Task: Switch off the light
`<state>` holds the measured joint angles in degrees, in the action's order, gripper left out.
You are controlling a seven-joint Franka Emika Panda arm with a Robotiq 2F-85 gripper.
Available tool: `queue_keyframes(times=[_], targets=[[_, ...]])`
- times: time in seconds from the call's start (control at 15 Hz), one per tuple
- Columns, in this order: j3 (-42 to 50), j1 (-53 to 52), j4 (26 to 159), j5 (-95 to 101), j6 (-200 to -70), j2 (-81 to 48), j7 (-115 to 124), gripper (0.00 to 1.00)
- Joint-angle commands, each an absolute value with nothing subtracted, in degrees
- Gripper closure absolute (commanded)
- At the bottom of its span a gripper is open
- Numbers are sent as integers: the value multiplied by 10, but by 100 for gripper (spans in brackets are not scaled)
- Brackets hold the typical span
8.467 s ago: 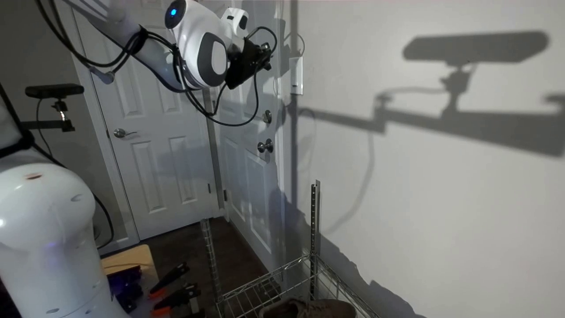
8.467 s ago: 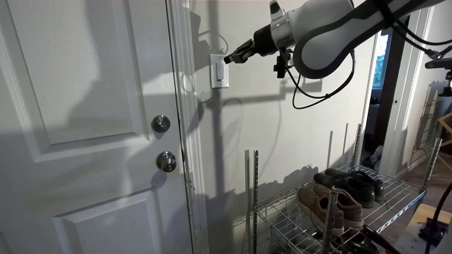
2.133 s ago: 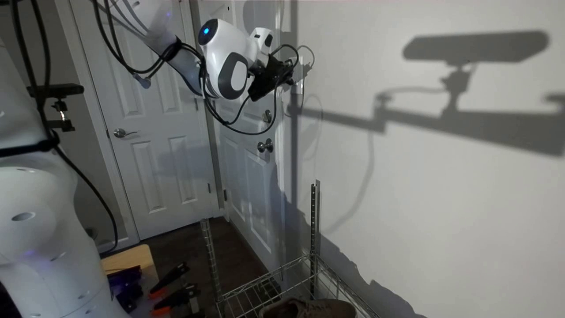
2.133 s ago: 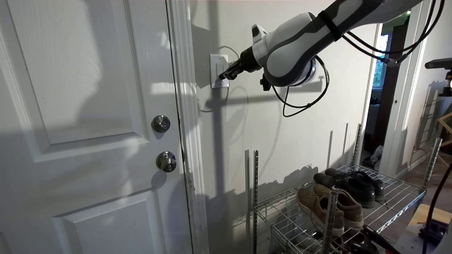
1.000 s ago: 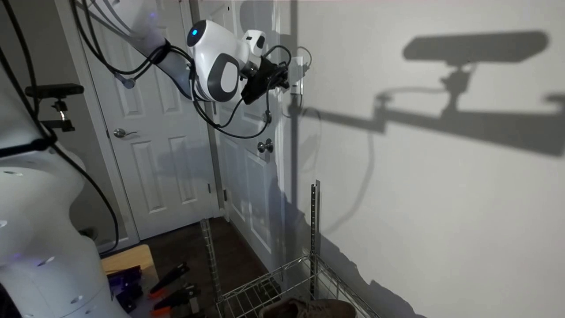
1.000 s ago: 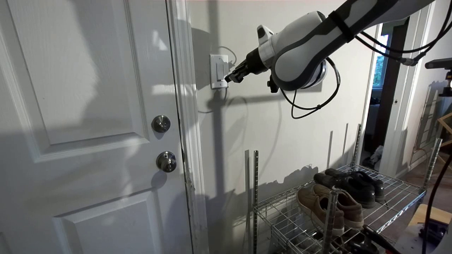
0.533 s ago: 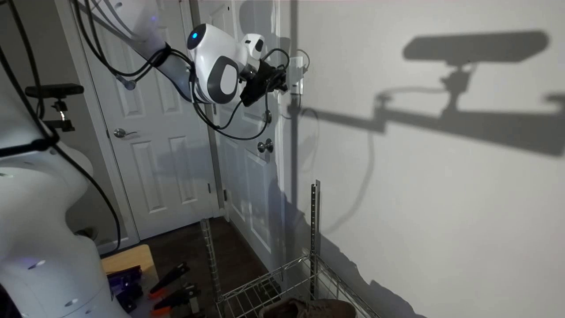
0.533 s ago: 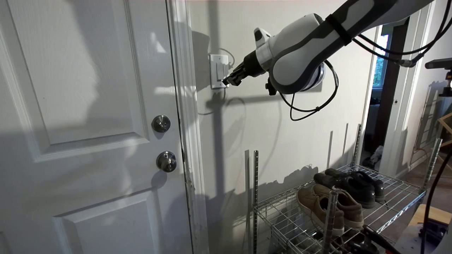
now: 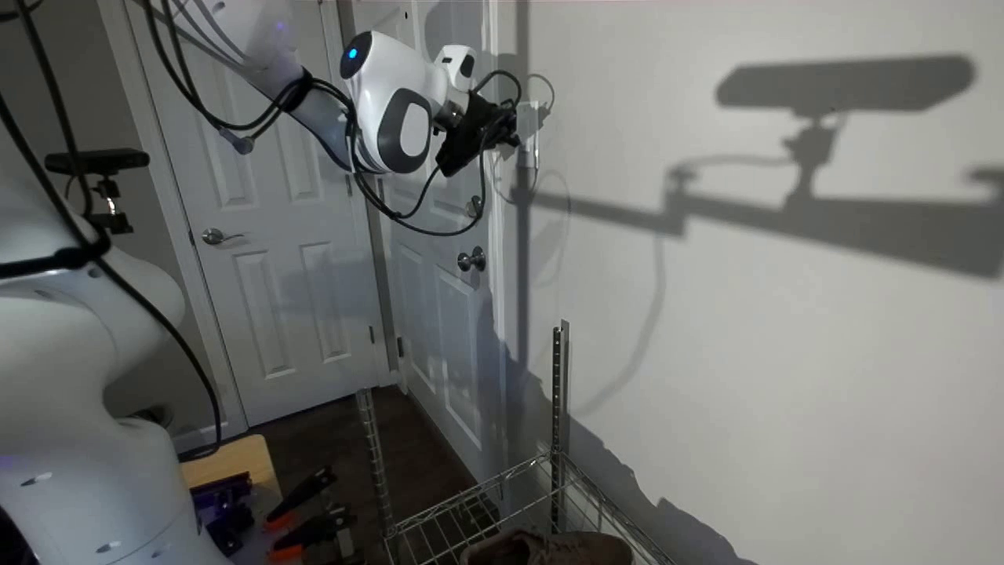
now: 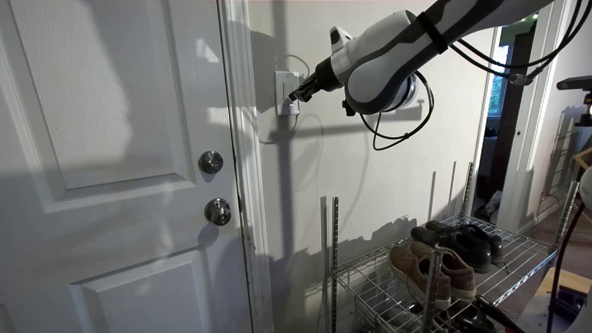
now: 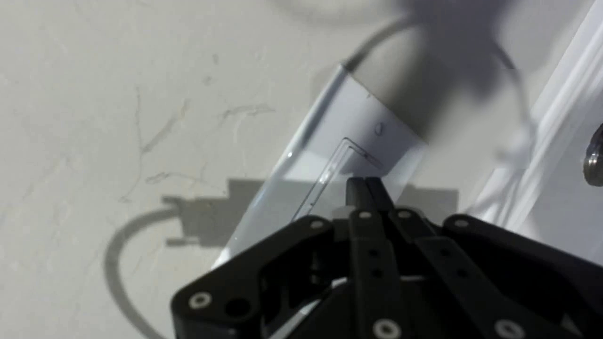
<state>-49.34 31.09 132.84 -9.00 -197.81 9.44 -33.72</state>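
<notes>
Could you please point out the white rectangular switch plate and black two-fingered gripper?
White rectangular switch plate [image 11: 308,165]: wrist view, on its front face.
Black two-fingered gripper [image 11: 366,180]: wrist view, midway between its closed fingertips.

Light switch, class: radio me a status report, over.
Gripper shut, close to switch, contact unclear; switch partly hidden by gripper, on or off unclear; nothing seen between them.

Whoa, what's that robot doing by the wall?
A robot arm holds its gripper up to a white light switch on the wall, beside a door. Its job is to turn off the light. The two fingers are shut together, and their tips are right at the switch. I can't tell whether they're touching or pressing it.
</notes>
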Motion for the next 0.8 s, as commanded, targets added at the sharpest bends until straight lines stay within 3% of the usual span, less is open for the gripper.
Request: queue_keyframes(times=[0.0, 0.73], targets=[[-557, 384, 1333, -117, -1980, 94, -355, 96], [-700, 522, 1330, -110, -1980, 116, -321, 97]])
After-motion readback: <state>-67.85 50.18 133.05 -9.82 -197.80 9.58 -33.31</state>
